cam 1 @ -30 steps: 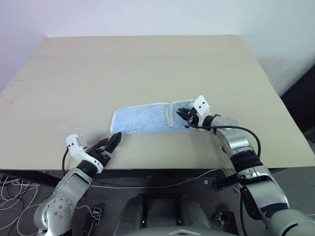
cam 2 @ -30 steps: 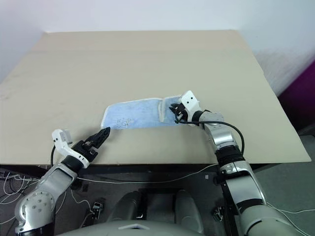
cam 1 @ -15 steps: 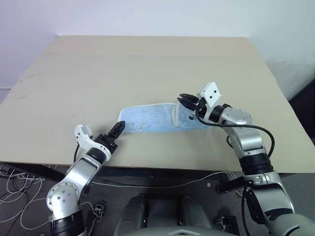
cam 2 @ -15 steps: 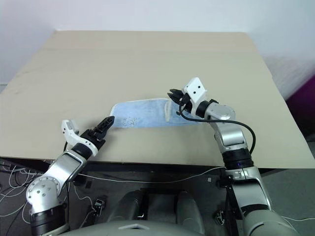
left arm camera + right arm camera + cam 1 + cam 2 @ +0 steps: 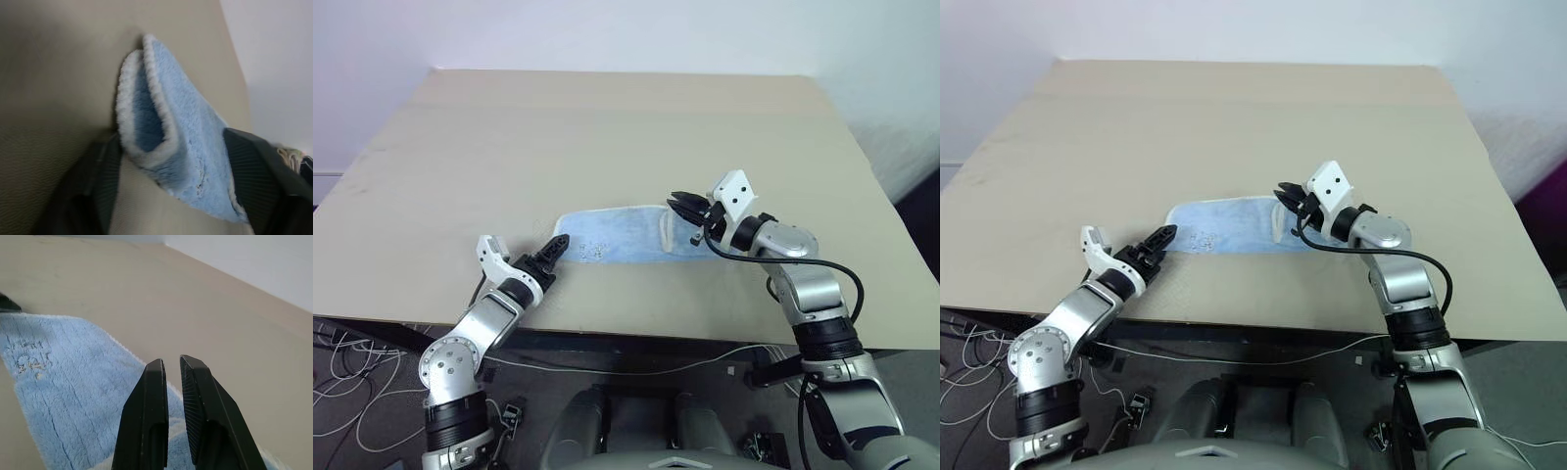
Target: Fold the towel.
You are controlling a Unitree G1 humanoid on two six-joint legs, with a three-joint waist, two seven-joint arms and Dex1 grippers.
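Towel point(image 5: 612, 236): light blue terry strip, already folded along its length, lying on the near half of the table, running left to right between the two grippers.
Towel, left end: two layers with whitish hems, the upper one lifted off the lower so the end gapes like a pocket, seen in the left wrist view point(image 5: 166, 132).
Towel, right end: turned back over itself, a whitish hem point(image 5: 664, 233) crossing the strip; the cloth lies below the right fingertips.
Towel, mark: faint embroidered mark point(image 5: 27, 360) near the left end, on the top face.
Left gripper point(image 5: 555, 248): low over the table at the towel's left end, pointing along the strip. Fingers point(image 5: 105, 176) stand apart on either side of the gaping end. Not pressed onto the cloth that I can see; cannot tell whether they touch it.
Right gripper point(image 5: 683, 203): lifted above the table over the towel's right end, pointing left. Fingers point(image 5: 149, 401) nearly together, only a thin slit between them, holding no towel as seen from the right wrist view.
Table point(image 5: 607, 127): pale beige top, bare beyond the towel.
Cables point(image 5: 342, 367): loose on the floor below the table's near edge, left side.
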